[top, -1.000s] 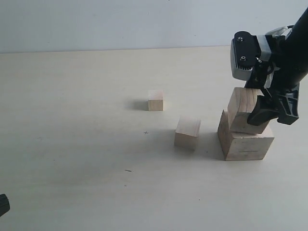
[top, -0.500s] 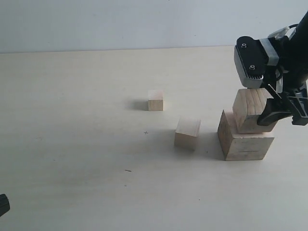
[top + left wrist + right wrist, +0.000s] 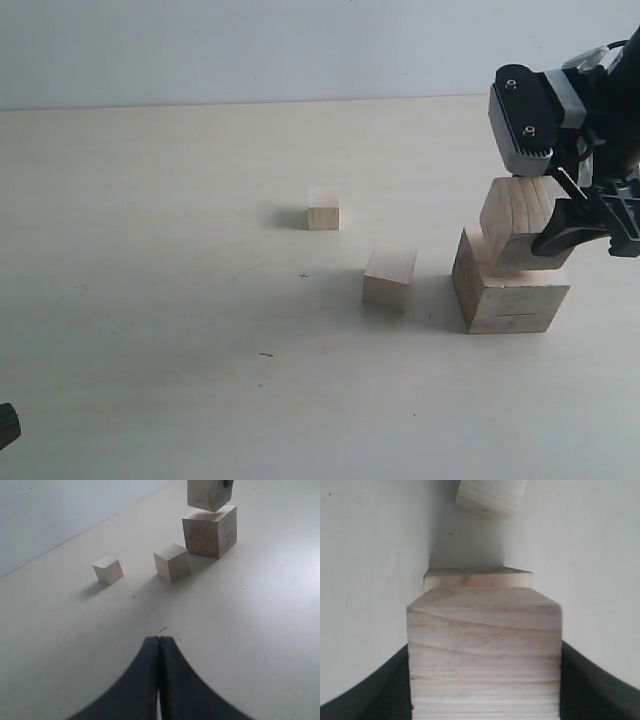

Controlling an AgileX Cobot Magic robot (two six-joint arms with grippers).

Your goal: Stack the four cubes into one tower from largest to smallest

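Three of the four cubes sit on the pale tabletop (image 3: 150, 300), none yet forming a finished tower. At the far lower left corner of the exterior view only a dark tip shows. The left wrist view shows the left pincer (image 3: 159, 642) with its two dark fingers pressed together, holding nothing and well apart from every cube.

Just left of the frame's centre stands the smallest cube (image 3: 323, 208), alone and upright. A little to its right and lower in the frame is the third-largest cube (image 3: 390, 277), also alone, near the largest one but not touching it. At the right of the frame the largest cube (image 3: 508, 295) rests flat on the tabletop.

Directly over it is the second-largest cube (image 3: 520, 225), tilted slightly and gripped by the right pincer (image 3: 555, 215), whose fingers stand wide apart and clamp the cube's two opposite sides. The held cube's lower edge is at the top face of the largest cube; whether they touch cannot be told.
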